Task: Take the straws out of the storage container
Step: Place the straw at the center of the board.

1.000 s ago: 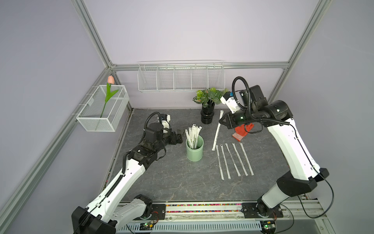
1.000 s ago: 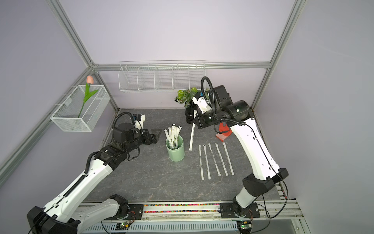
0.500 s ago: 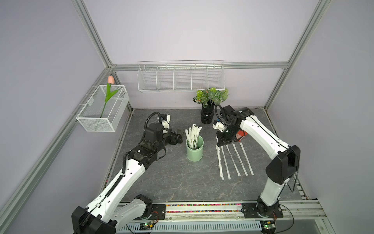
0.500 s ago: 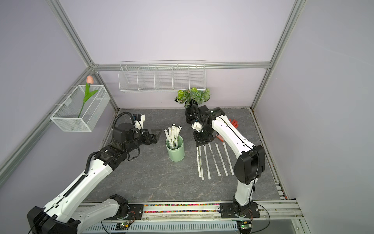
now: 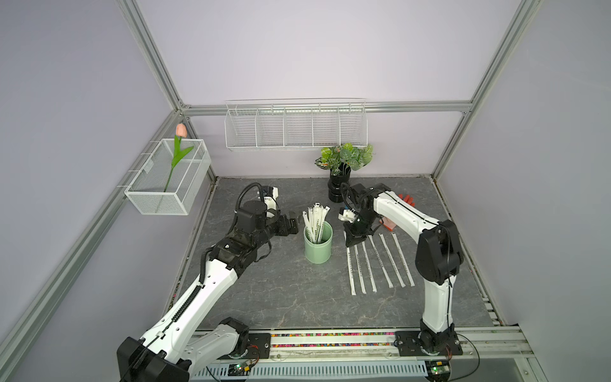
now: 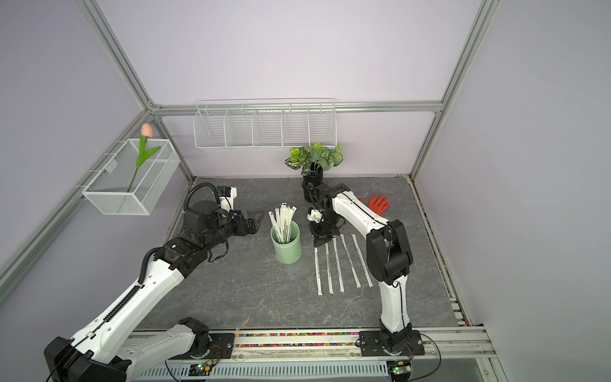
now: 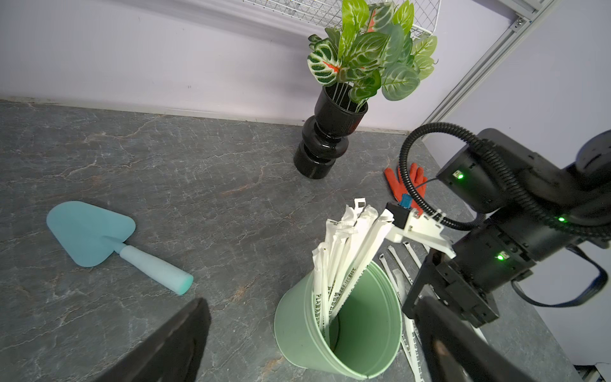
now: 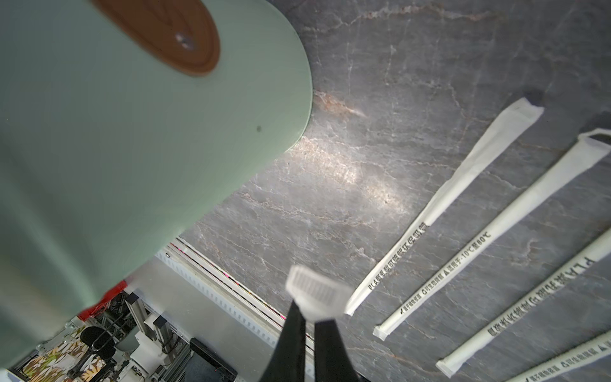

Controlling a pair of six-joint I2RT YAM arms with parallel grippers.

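My left hand (image 6: 256, 219) hangs just beside the pale mint-green cylindrical cup (image 5: 318, 251), jaws spread wide and holding nothing. The cup stands upright on the dark grey marbled surface (image 5: 281, 291), and the long thin straws in white paper wrappers with dark print (image 5: 315, 218) lean in a loose bunch against one side of it, their tops fanned out well above the rim. I judge them almost weightless, with the paper slick and easily crumpled and the tube inside likely to kink under a hard squeeze. So I would pinch one lightly near its free upper end and lift straight up. The cup looks light too and could tip if the bunch drags on it. Further right, more straws lie flat in a row (image 8: 439, 210) on the surface. My right hand (image 5: 353, 244) is low at the far end of the one nearest the cup, jaws nearly closed on the flattened wrapper tip (image 8: 314, 291) — a thin hold that could slip.
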